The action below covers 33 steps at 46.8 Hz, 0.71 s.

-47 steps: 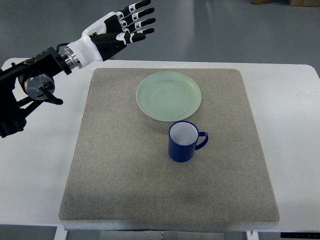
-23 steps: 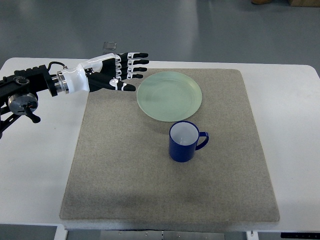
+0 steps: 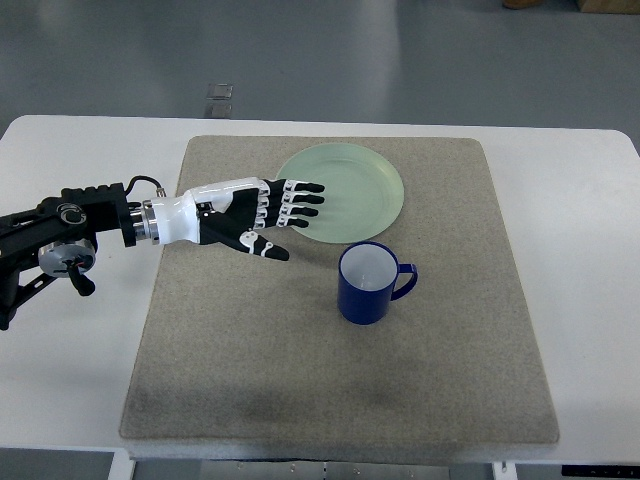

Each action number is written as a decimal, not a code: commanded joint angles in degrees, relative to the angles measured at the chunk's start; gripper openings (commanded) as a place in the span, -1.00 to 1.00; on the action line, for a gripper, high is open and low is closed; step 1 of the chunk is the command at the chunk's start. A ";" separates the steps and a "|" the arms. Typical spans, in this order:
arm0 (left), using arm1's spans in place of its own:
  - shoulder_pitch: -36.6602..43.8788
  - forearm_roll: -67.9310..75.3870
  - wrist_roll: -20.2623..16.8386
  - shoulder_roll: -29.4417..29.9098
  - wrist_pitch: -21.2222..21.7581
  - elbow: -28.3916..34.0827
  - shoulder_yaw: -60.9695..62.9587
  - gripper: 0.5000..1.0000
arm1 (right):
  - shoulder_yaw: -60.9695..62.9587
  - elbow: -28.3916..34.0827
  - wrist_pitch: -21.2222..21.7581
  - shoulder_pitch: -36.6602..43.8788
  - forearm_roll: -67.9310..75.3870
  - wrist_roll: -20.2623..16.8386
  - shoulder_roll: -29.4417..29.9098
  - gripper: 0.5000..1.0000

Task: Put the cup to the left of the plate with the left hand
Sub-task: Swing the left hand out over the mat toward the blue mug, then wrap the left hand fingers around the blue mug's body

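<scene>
A: Mug, blue with a white inside, stands upright at the frame's centre on the grey mat, just below the pale green plate, handle pointing right.

B: And the left robot hand?

A: Left of centre, fingers spread, holding nothing, tips over the plate's left rim. The mug looks rigid, glazed, likely slippery and breakable; I'd wrap its body from the left, opposite the handle.
</scene>
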 commanded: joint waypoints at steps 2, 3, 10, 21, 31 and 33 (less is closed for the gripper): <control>0.49 0.23 0.00 0.28 0.00 -0.01 0.00 0.99 | -0.04 0.00 0.00 0.00 0.00 0.00 0.00 0.73; 0.58 0.23 0.00 0.28 0.00 -0.01 0.00 0.98 | 0.04 0.00 0.00 0.00 0.00 0.00 0.00 0.73; 1.10 0.84 0.00 -0.34 0.00 -0.01 0.09 0.98 | -0.04 0.00 0.00 0.00 0.00 0.00 0.00 0.73; 1.28 4.45 0.00 -3.24 0.00 0.16 0.00 0.98 | 0.04 0.00 0.00 0.00 0.00 0.00 0.00 0.73; 1.19 5.24 -0.09 -6.14 0.00 1.92 -0.52 0.99 | -0.04 0.00 0.00 0.00 0.00 0.00 0.00 0.73; 1.19 5.24 -0.09 -6.75 0.00 2.19 -0.52 0.98 | 0.04 0.00 0.00 0.00 0.00 0.00 0.00 0.73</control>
